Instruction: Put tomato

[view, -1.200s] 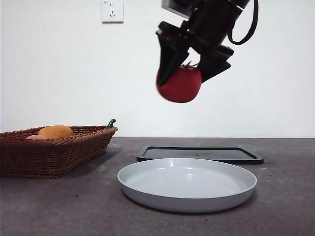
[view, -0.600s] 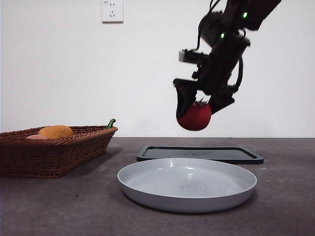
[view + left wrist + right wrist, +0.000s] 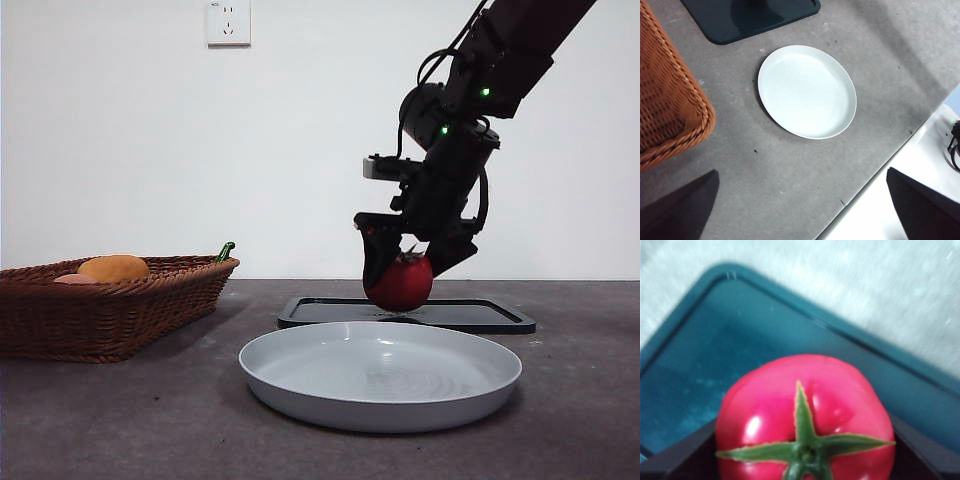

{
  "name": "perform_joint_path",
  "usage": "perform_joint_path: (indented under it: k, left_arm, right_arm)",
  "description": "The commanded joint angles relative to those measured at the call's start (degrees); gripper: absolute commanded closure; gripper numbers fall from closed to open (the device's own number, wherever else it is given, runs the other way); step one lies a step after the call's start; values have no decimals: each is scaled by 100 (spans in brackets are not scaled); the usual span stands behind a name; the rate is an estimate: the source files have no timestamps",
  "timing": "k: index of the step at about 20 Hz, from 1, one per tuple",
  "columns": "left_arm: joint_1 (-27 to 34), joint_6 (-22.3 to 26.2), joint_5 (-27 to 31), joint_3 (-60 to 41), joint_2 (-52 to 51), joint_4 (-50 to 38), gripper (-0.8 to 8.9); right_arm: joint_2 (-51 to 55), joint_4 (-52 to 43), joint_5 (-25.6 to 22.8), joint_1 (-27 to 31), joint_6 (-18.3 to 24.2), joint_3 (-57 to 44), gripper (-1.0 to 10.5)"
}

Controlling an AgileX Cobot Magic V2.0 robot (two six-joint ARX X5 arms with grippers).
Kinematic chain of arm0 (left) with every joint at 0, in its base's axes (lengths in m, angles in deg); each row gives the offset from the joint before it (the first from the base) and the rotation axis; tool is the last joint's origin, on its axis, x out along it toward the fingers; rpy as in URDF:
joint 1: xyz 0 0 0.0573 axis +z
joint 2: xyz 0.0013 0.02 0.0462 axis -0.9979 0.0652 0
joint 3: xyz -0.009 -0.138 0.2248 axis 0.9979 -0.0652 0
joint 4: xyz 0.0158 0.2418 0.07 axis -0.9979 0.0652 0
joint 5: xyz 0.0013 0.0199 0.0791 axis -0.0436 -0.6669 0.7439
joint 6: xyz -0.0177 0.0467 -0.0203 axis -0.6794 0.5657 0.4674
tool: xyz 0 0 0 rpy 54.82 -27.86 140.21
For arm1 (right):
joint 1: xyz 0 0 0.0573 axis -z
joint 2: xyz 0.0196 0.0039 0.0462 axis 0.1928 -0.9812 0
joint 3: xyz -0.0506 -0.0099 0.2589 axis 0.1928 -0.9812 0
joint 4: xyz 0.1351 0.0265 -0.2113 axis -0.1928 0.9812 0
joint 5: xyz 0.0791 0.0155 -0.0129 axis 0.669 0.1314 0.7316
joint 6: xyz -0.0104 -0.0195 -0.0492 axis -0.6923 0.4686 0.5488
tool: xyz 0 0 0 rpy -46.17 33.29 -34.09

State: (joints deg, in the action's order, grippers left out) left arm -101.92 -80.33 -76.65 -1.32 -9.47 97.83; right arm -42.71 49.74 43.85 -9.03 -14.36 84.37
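Note:
My right gripper [image 3: 405, 268] is shut on the glossy red tomato [image 3: 400, 286], which has a green spiky stem on top. In the front view the tomato is down at the level of the flat dark tray [image 3: 470, 313], behind the grey plate [image 3: 300, 400]. Whether it touches the tray I cannot tell. The right wrist view shows the tomato [image 3: 805, 405] between the jaws of the right gripper [image 3: 804, 424], over the tray [image 3: 700, 355]. My left gripper [image 3: 801, 172] hangs open high above the table, looking down on the plate [image 3: 805, 90].
A wicker basket [image 3: 110, 305] stands at the left, holding an orange fruit [image 3: 114, 267], a pale pink fruit [image 3: 72, 279] and a green tip [image 3: 226, 250]. The left wrist view shows the basket [image 3: 665, 100], the tray [image 3: 740, 20] and the table's edge [image 3: 880, 170].
The right gripper has carried the tomato down and back, from high above the plate to the dark tray's level. The plate and basket have not moved.

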Motion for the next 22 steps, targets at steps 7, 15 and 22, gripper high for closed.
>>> perform_joint_path:
  k: [7, 15, 22]
  left_arm:
    - [-22, 70, -35, 94, 11, -39, 284]
    - [-22, 70, -35, 94, 11, -42, 284]
    - [-22, 70, -35, 94, 11, -37, 284]
  right_arm:
    - [-232, 55, 7, -37, 61, 144, 593]
    - [4, 251, -4, -35, 55, 144, 396]
    - [1176, 1412, 20, -33, -245, 144, 396]
